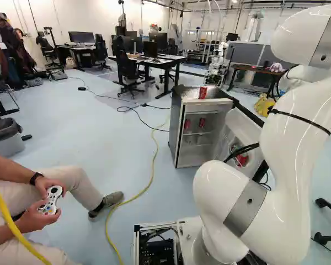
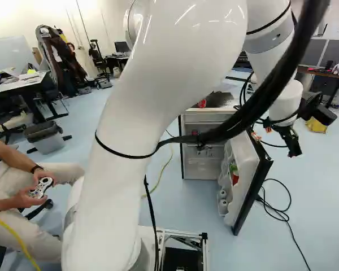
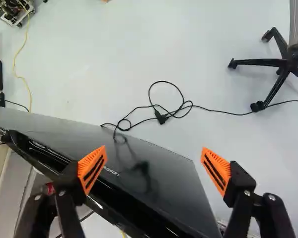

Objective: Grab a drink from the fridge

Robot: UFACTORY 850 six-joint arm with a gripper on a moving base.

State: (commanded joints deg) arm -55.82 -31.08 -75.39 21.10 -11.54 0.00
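Released, its orange pads [image 3: 92, 168] spread apart, the hand [image 2: 294, 148] hangs beside the outer face of the open fridge door [image 2: 247, 169]. Two red cans [image 1: 202, 122] stand inside the small fridge [image 1: 176, 121], another can [image 1: 202, 92] upright on its top, and a further red can [image 1: 242, 159] sits in the door rack. Past the door, a black cable [image 3: 161, 118] lies looped on the floor, running by the wheeled chair [image 3: 288, 62].

The arm [image 2: 152, 96] hides part of the fridge [image 2: 202, 164] in the right base view. The wrist view's edge cuts off an office chair [image 3: 290, 61].
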